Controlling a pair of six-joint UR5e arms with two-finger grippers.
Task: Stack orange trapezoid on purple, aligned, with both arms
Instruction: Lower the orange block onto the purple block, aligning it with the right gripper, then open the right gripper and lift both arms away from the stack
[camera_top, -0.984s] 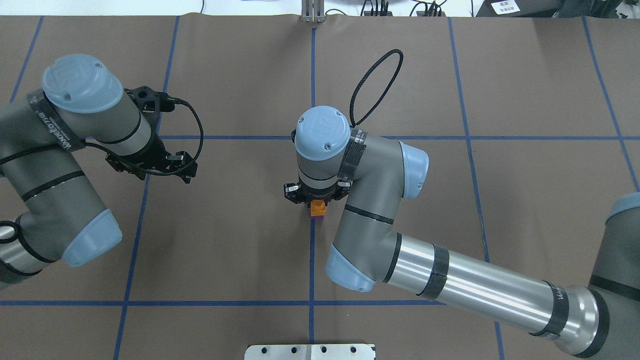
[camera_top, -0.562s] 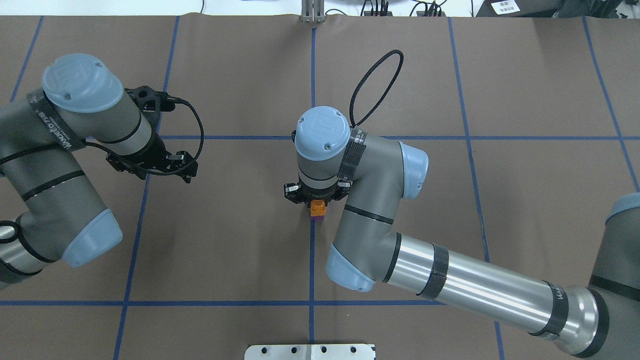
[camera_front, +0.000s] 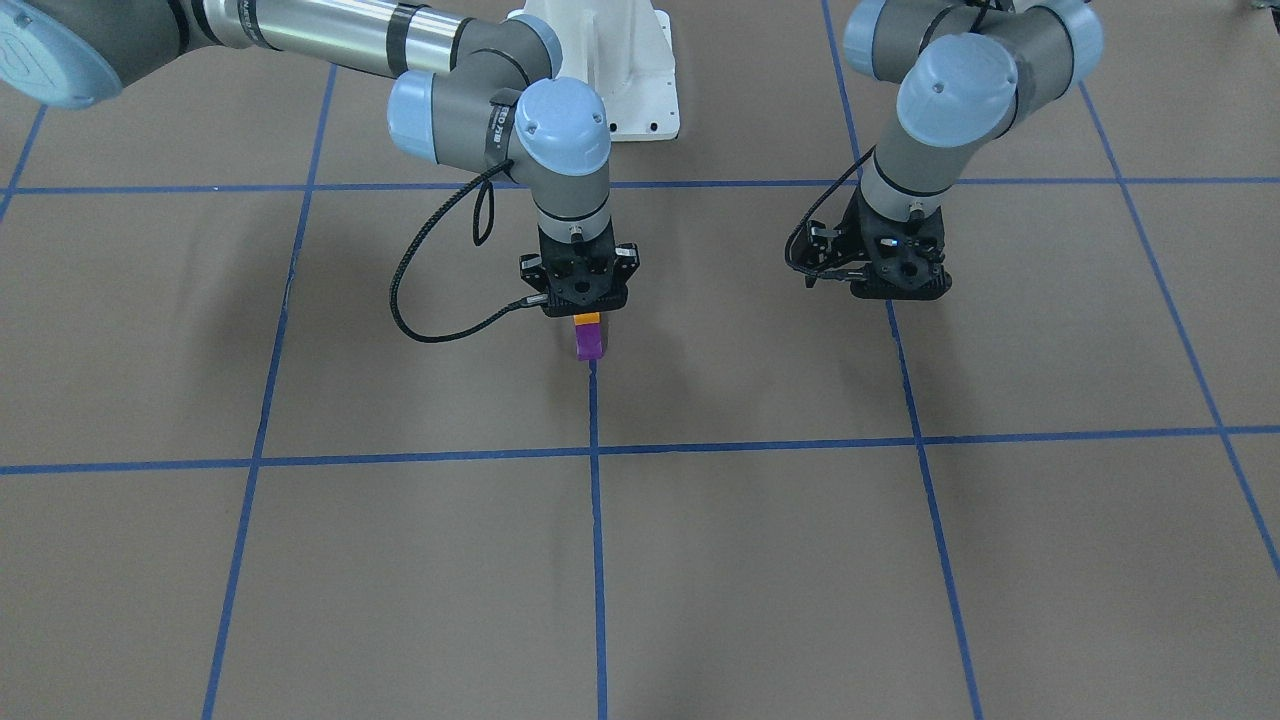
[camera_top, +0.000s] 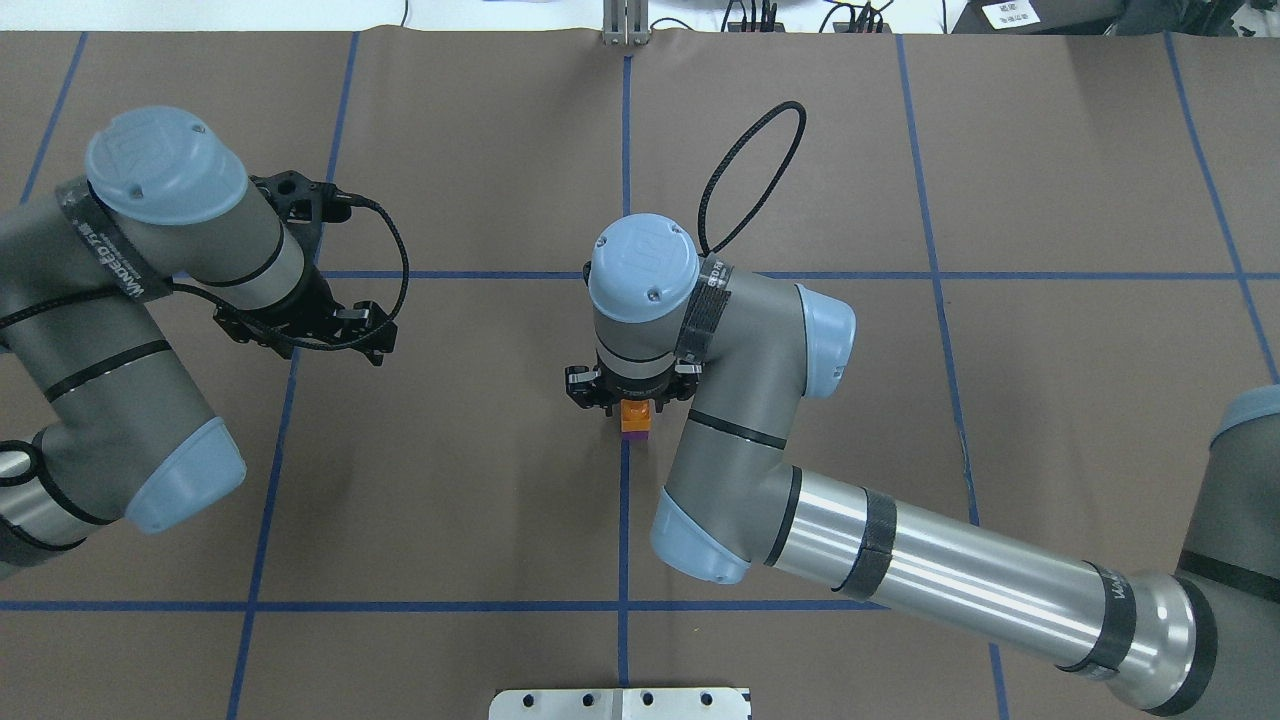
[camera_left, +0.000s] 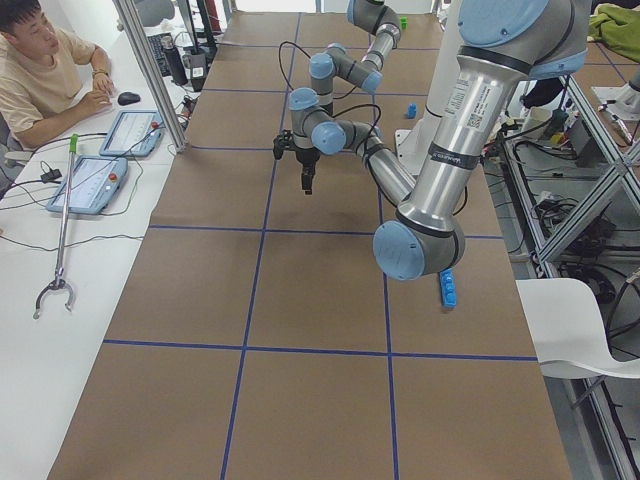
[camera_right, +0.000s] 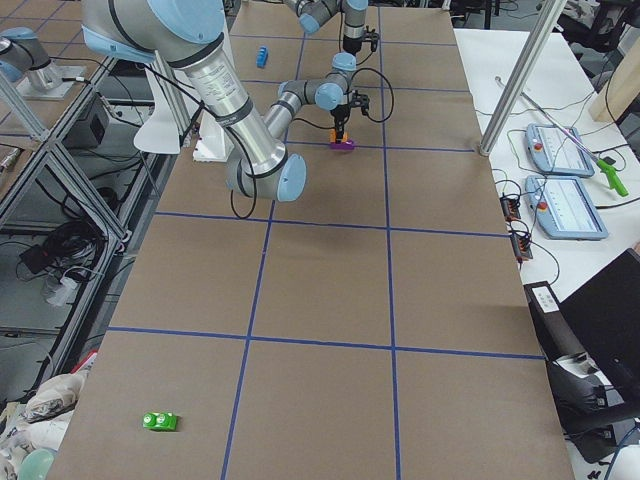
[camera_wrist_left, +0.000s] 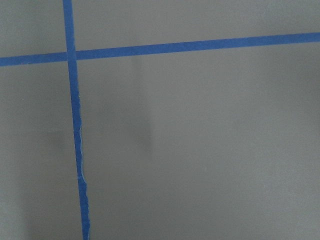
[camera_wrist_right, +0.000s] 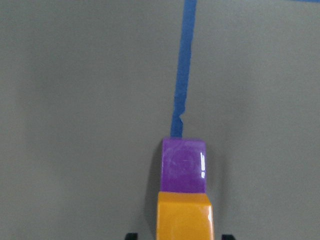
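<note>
— Brown table cover (camera_top: 450, 500), blue tape grid. Where's the stack, and which step do you log?

— You'll find the purple (camera_wrist_right: 183, 165) on the cover partway along a tape line (camera_wrist_right: 184, 75). The orange trapezoid (camera_wrist_right: 184, 217) is on top of the purple, and its sides look flush from the wrist view. Can't confirm the stud is seated. I'd call this release after placement.

— Jaws?

— Your right gripper (camera_front: 584, 308) is directly above the purple, straddling the orange trapezoid. Its fingertips (camera_wrist_right: 131, 235) show cover between them and the block on both sides, so spread, not pinching. Your left gripper (camera_front: 900, 288) is well apart from the purple, on the robot's left. Can't tell its jaw state; its wrist view shows only cover and tape.

— Next move?

— Retreat straight up. Any sideways drift could clip the orange trapezoid and break the alignment.

— Pose?

— The right arm (camera_top: 900, 560) is stretched long, wrist vertical, tool pointing down over the purple. The left arm (camera_top: 120, 330) is folded, tool pointing down too.
</note>
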